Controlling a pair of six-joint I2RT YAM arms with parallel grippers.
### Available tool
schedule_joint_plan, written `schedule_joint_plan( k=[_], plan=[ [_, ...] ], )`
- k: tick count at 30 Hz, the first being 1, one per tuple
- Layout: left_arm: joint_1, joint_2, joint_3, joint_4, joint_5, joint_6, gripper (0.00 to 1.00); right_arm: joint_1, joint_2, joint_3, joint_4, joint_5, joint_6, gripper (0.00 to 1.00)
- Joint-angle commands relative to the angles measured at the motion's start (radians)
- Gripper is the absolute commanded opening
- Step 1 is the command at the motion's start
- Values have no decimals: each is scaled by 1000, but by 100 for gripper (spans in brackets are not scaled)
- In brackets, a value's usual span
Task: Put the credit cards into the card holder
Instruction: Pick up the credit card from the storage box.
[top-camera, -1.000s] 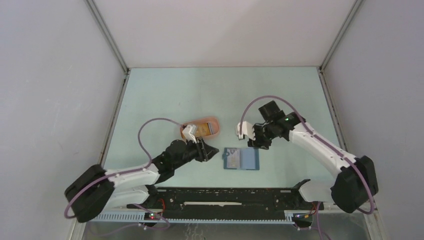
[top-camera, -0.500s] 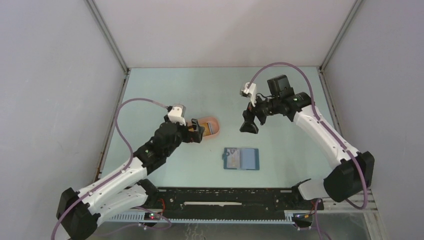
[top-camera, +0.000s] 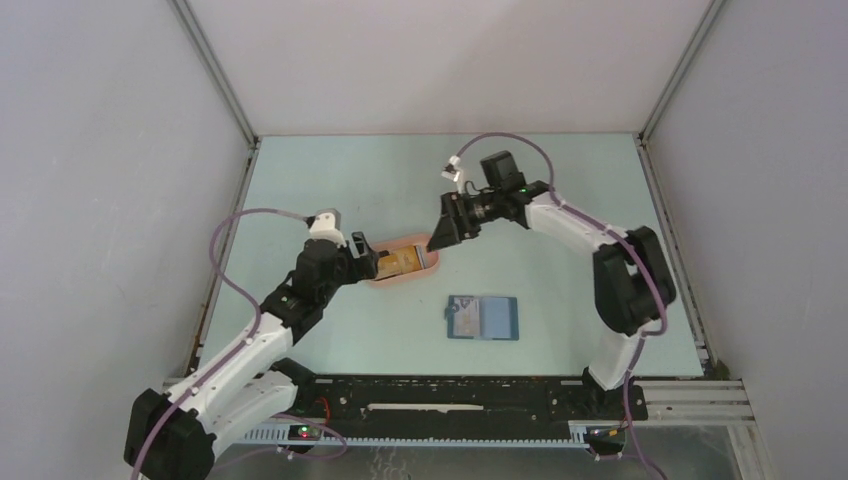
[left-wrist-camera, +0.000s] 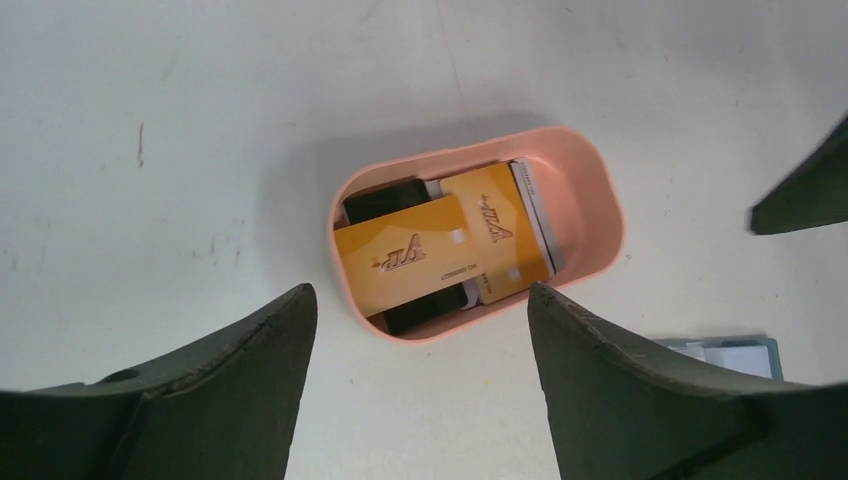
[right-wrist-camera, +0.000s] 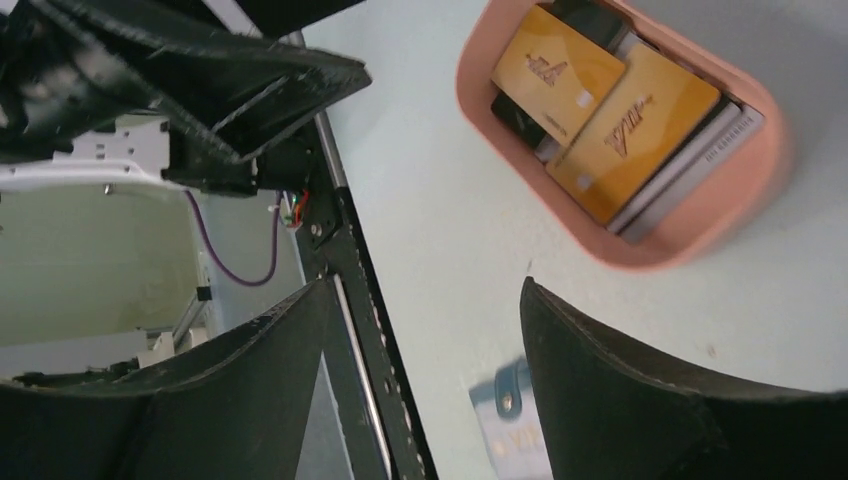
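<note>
Arms stretched to pink tray: left gripper open, empty, at left end; right gripper open, empty, tilted over right end. Credit cards inside tray; card holder open on bench, nearer arm bases than tray.

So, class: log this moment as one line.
left hand: open, empty, aimed at pink tray | right hand: open, empty, beside tray | credit cards: in tray | card holder: lying open, apart from tray
</note>
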Motion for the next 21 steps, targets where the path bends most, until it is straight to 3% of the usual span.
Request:
schedule_joint_plan(
  k=[1, 10, 17, 21],
  plan=[
    [59, -67, -76, 58, 49, -67, 80, 100, 114, 132, 120, 65, 197, 77],
    [131, -59, -219, 212, 78, -166, 69, 173, 342, 343, 23, 216, 255, 67],
    [155, 47, -223, 272, 124, -163, 51, 198, 455, 441, -40, 299, 270, 66],
    [158, 69, -226, 288, 136, -160, 46, 198, 483, 451, -46, 339, 288, 67]
  ],
)
